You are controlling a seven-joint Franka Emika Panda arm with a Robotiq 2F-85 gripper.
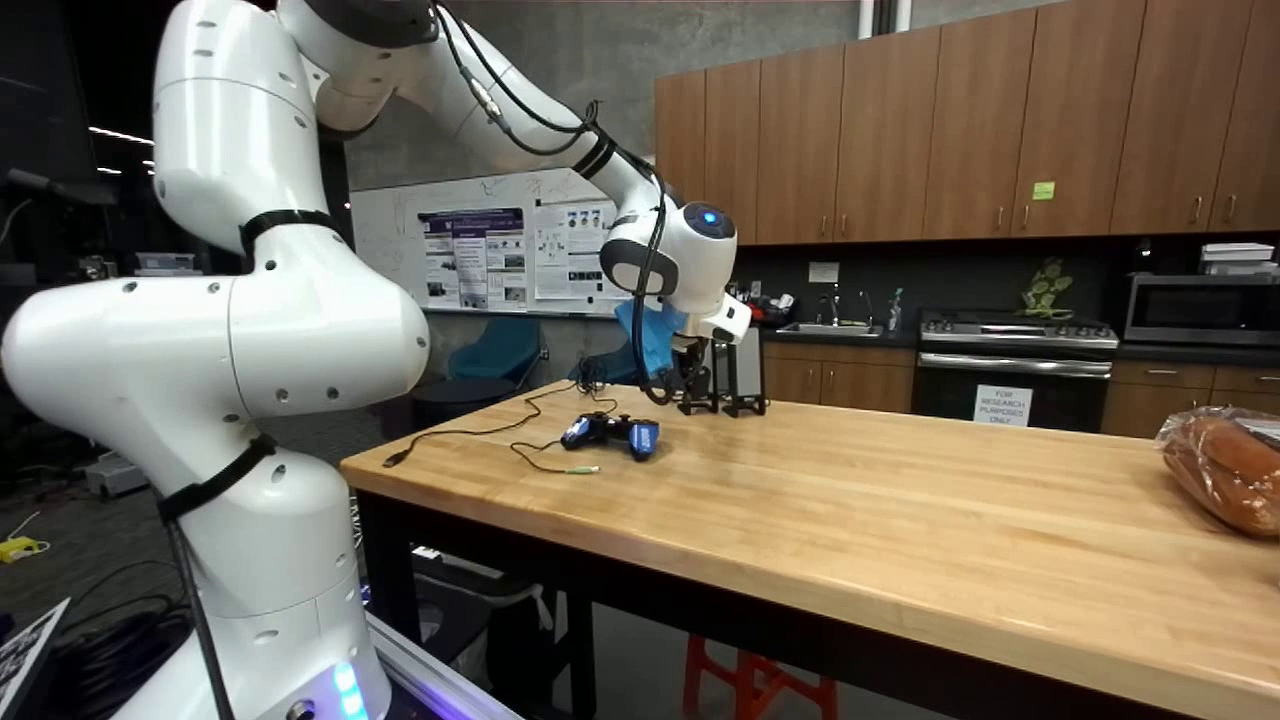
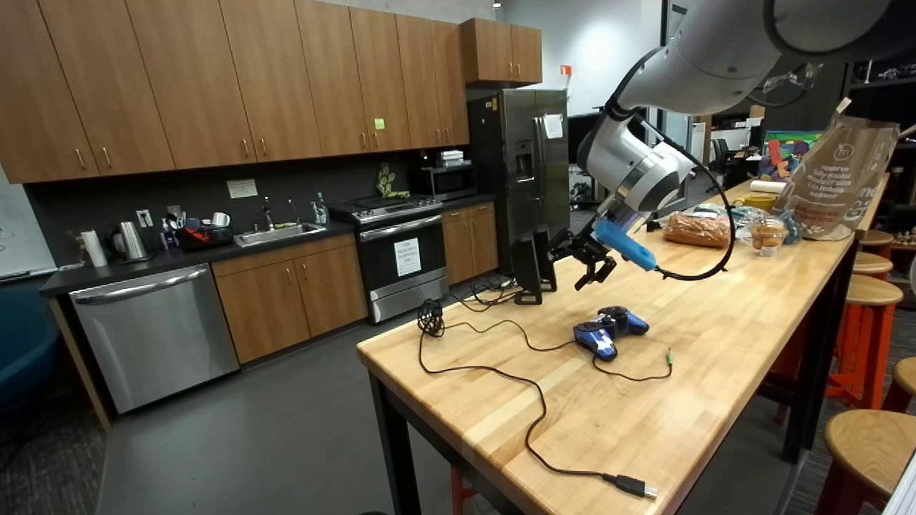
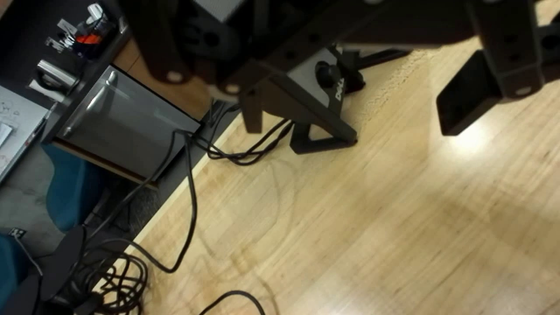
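My gripper (image 3: 359, 107) enters from the top of the wrist view, its fingers wide apart with nothing held between them. In an exterior view the gripper (image 2: 580, 263) hangs tilted above the wooden table. Nearest to it are the upright black Dell-marked stands (image 2: 528, 268); a stand's foot (image 3: 323, 144) shows beyond the fingers in the wrist view. Whether a finger touches a stand, I cannot tell. A blue and black game controller (image 2: 608, 332) lies on the table below the gripper; in an exterior view the controller (image 1: 612, 434) sits nearer the robot base than the stands.
A black USB cable (image 2: 540, 408) and a short cable with a green plug (image 2: 670, 357) trail over the table. Tangled cables (image 3: 120, 284) gather by the table edge. Bagged bread (image 2: 698, 230), a plastic container (image 2: 768, 237) and a paper bag (image 2: 834, 179) stand farther along.
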